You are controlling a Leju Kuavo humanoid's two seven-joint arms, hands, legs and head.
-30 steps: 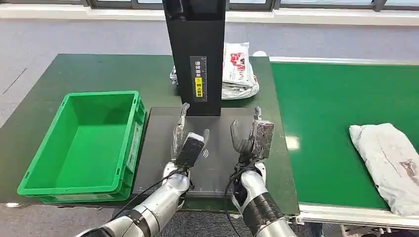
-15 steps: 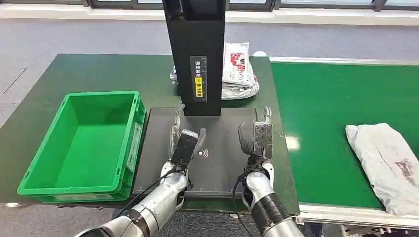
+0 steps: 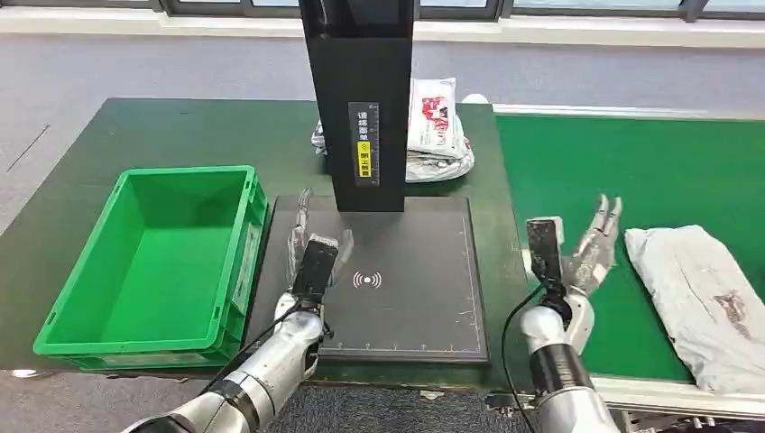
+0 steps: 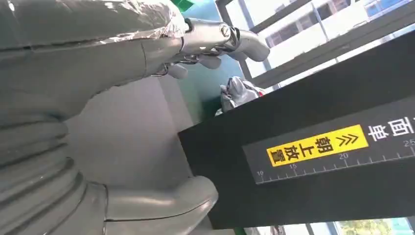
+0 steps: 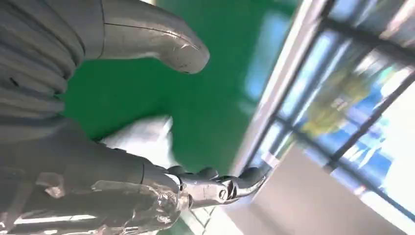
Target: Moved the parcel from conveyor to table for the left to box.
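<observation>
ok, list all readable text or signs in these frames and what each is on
"朝上放置" with up-chevrons: yellow label on the black column.
"10", "15", "20", "25": ruler scale under that label.
"面单": white characters beside it, cut off by the picture's edge.
Contactless wave symbol: on the black scan pad.
Red print on the white parcels: too small to read.

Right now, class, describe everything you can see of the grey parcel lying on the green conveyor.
The grey parcel is a soft, wrinkled plastic mailer bag, pale grey with faint reddish marks. It lies flat and slanted on the green conveyor, its far side cut off by the picture edge. Nothing touches it; the right hand hovers open just beside its near end.
</observation>
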